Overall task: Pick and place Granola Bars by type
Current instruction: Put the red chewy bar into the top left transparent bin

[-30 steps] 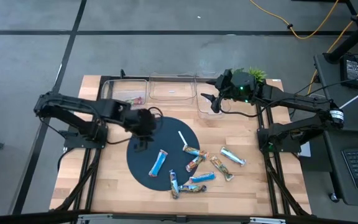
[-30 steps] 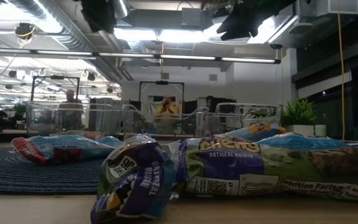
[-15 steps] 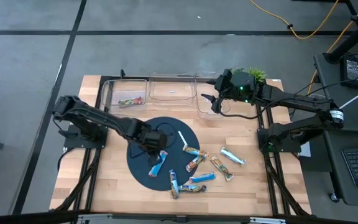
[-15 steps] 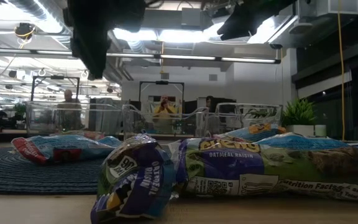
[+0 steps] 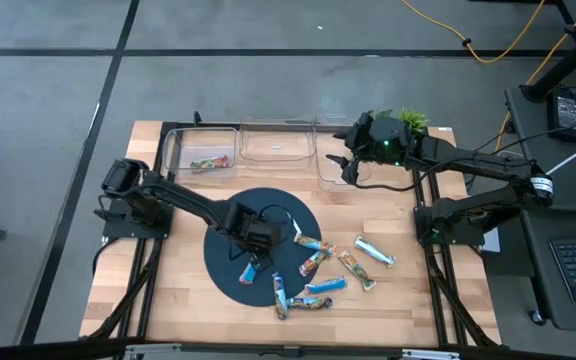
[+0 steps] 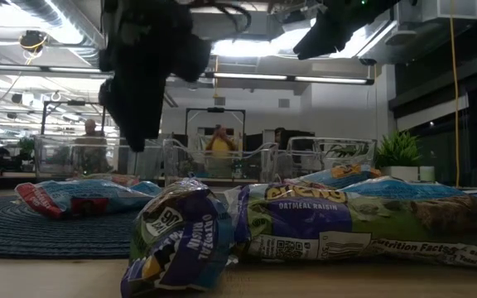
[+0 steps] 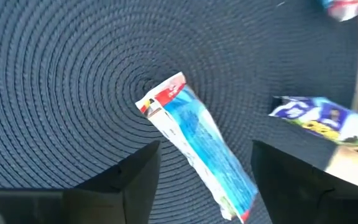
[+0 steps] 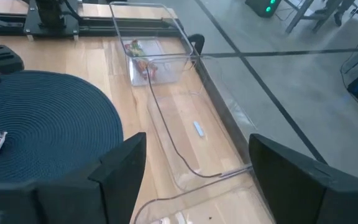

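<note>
A blue granola bar (image 7: pixel 197 149) with red-and-white ends lies flat on the round dark woven mat (image 5: pixel 223 262). My left gripper (image 7: pixel 204 152) hovers over it, open, one finger on either side of the bar and apart from it. The high view shows this gripper (image 5: pixel 252 240) covering the bar's far end (image 5: pixel 249 270). Several more bars (image 5: pixel 325 286) lie on the wood right of the mat. My right gripper (image 5: pixel 348 165) waits open above the right-hand clear bin (image 5: pixel 336 172) at the far edge.
Three clear bins stand along the far edge. The left bin (image 5: pixel 200 150) holds a red-orange bar (image 8: pixel 138 59), and the middle bin (image 5: pixel 278 146) holds a small white piece. A thin white strip (image 5: pixel 293 222) lies on the mat. A potted plant (image 5: pixel 410 120) stands at the far right.
My left gripper has gone from over the mat's far left part toward the table's right and near edges. It has also come down over the blue bar, which has stayed where it lay.
</note>
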Motion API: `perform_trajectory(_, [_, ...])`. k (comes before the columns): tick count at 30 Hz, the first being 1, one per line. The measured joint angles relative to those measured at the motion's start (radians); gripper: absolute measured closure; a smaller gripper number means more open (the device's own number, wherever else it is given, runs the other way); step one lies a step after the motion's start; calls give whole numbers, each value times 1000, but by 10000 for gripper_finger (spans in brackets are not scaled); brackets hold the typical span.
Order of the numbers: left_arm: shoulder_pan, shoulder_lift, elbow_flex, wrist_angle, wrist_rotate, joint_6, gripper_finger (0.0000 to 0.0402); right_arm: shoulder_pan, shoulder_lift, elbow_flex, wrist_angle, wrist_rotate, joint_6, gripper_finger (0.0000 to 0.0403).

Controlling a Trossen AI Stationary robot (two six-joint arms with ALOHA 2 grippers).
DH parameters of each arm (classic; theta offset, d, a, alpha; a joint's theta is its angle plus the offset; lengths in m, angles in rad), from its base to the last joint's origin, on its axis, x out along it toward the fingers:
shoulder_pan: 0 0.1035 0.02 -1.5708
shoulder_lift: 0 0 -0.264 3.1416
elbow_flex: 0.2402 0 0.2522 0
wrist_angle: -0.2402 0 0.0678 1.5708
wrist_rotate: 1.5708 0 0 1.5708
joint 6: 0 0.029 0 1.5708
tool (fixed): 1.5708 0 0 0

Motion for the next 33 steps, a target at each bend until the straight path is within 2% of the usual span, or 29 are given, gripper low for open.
perform_trajectory(9, [0, 99, 0, 38, 6, 0, 159, 0, 0, 0, -29, 0, 0, 118])
perform_trajectory(19, [0, 132, 0, 55, -16, -1, 165, 0, 0, 0, -48, 0, 1, 118])
perform_trajectory(24, [1, 132, 0, 55, -57, -27, 206, 0, 0, 0, -48, 0, 1, 118])
perform_trajectory(33, [1, 132, 0, 54, -61, -35, 329, 0, 0, 0, -47, 0, 0, 118])
